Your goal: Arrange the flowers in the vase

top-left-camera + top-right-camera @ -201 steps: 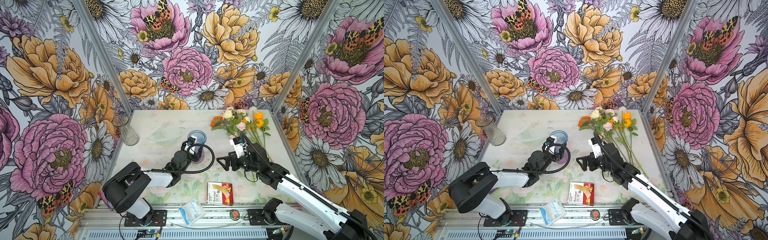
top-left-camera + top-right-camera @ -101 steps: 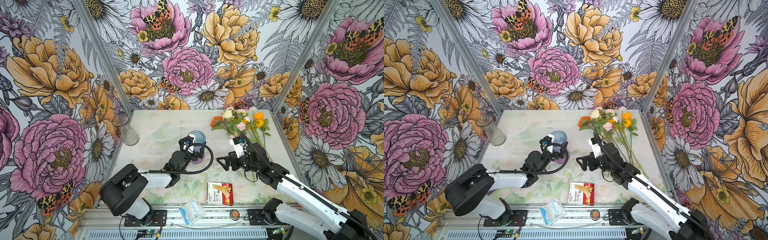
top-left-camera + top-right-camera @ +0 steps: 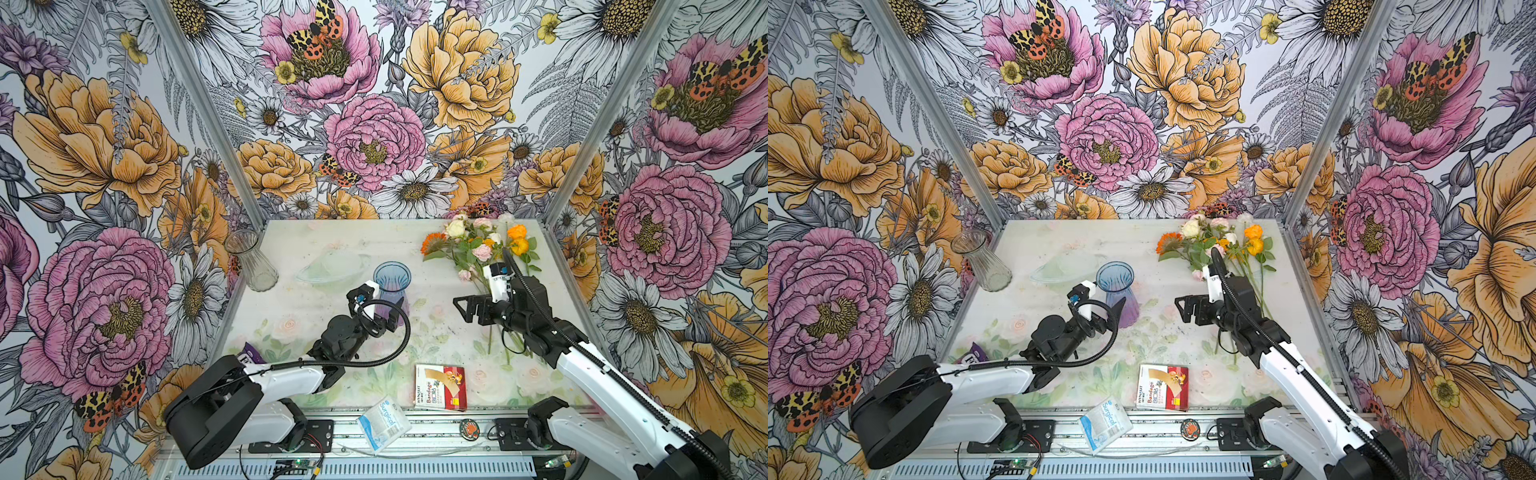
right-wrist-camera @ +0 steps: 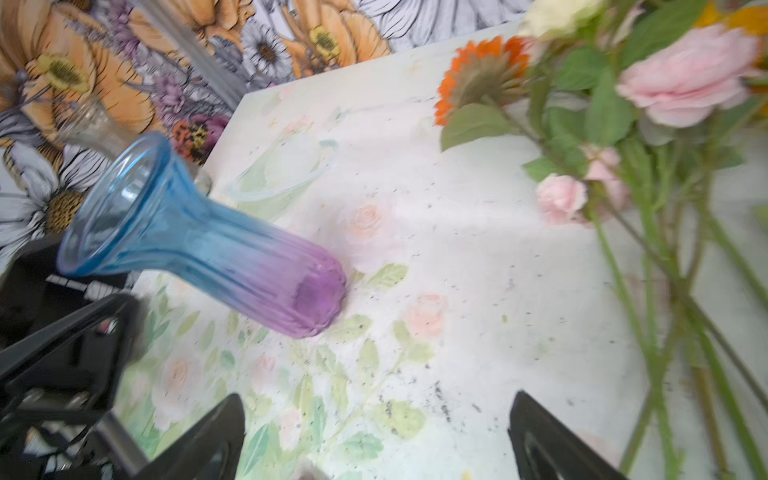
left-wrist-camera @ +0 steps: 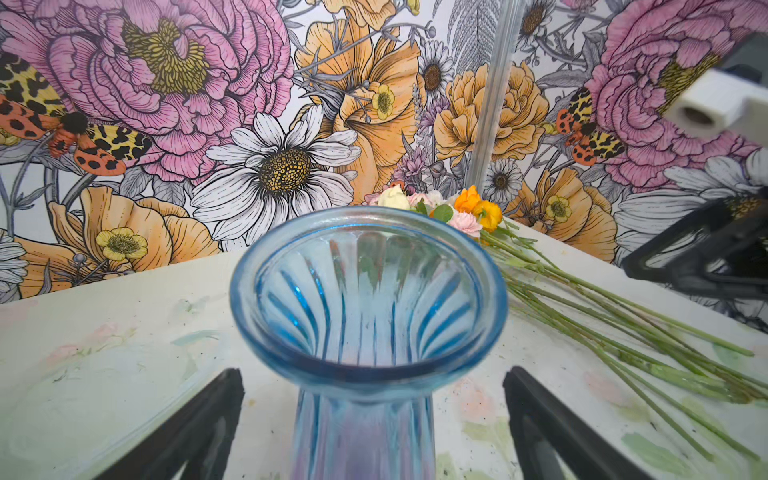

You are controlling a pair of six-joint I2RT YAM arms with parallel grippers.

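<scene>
We record: blue vase (image 3: pixel 392 278), upright, centre frame; left gripper (image 5: pixel 372 374) spread astride it; flowers (image 3: pixel 478 245) lying upper right; right gripper (image 4: pixel 376 397) spread near their stems

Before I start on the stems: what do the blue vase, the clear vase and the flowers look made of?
Blue vase: looks like glossy ribbed glass, see-through, blue fading to purple at the base. Clear vase: likely colourless glass; the wall shows through. Flowers: matte petals, thin even green stems; possibly artificial, but I cannot tell from here.
</scene>
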